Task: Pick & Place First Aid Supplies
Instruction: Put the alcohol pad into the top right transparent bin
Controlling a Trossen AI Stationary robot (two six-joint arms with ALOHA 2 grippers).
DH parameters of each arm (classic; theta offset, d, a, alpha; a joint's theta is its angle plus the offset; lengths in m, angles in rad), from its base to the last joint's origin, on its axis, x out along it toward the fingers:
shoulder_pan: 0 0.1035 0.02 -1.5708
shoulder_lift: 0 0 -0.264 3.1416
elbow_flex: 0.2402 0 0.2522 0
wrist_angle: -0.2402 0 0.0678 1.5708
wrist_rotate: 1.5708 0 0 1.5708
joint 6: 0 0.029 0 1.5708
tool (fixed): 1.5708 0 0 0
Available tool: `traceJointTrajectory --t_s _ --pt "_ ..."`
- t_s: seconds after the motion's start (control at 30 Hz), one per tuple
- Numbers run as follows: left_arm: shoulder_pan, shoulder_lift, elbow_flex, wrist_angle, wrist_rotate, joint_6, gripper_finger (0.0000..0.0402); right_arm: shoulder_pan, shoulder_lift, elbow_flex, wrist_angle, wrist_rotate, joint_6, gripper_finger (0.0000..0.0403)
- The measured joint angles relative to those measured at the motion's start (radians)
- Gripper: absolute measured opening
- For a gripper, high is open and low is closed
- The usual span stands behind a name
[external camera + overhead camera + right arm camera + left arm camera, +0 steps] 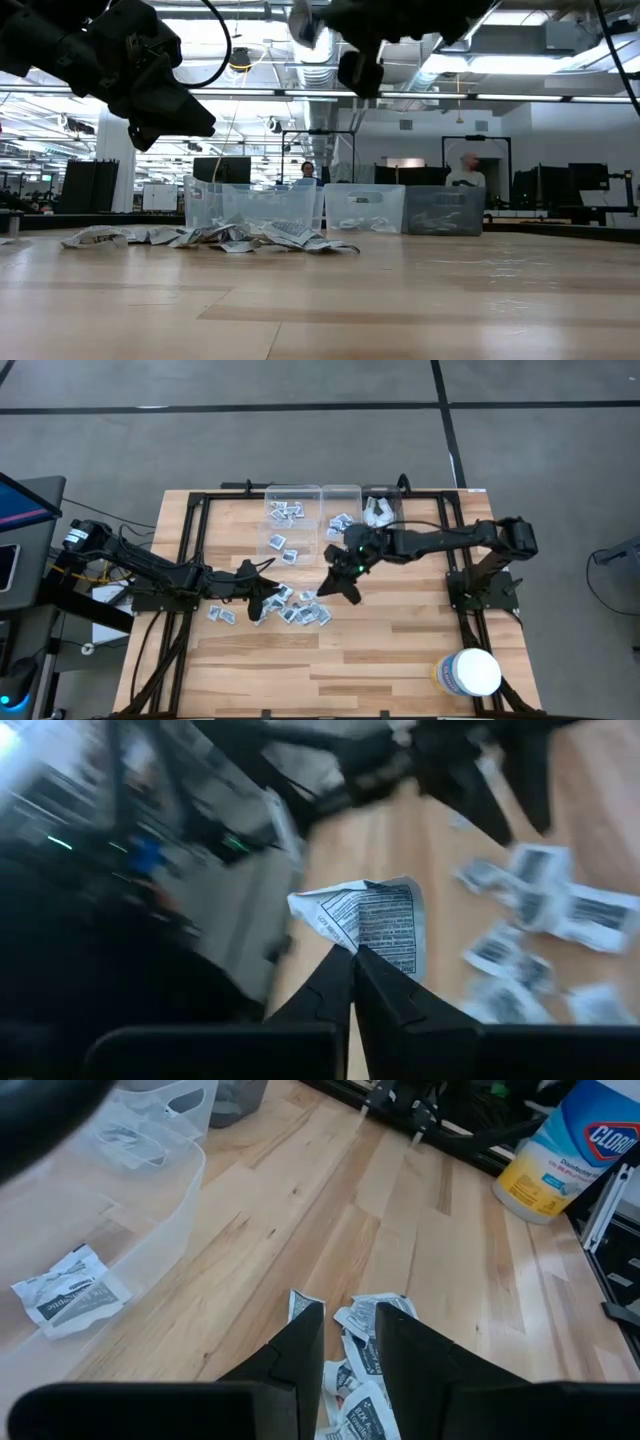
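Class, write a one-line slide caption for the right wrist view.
Right gripper pinches one printed packet above the table, loose packets scattered on the wood beyond.

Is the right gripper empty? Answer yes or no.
No: in the right wrist view the right gripper is shut on a printed packet, pinching its lower edge.

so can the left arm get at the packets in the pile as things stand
Probably yes. The left claw hangs open right over the packet pile with nothing between. The right claw, shut on one packet, is lifted off to the side, not blocking.
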Motion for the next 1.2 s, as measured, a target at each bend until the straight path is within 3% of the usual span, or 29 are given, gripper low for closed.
traceJointTrajectory --t_s 0.2,0.43,0.77,1.03,1.2 --pt "0.002 0.0 0.0 0.003 0.0 0.008 0.0094 -0.038 -0.002 0.0 0.121 -0.105 0.153 0.0005" --pt "0.002 0.0 0.0 0.049 0.0 0.043 0.0094 -0.035 0.008 0.001 0.127 -0.109 0.143 0.0003" --pt "0.002 0.0 0.0 0.174 0.0 0.22 0.0094 -0.033 0.008 0.001 0.129 -0.106 0.12 0.0002" --pt "0.002 0.0 0.0 0.175 -0.007 0.247 0.0094 -0.036 0.008 0.001 0.124 -0.041 0.035 0.0001" --pt "0.002 0.0 0.0 0.176 -0.015 0.247 0.0094 -0.065 0.008 0.001 0.044 0.068 -0.088 0.0001"
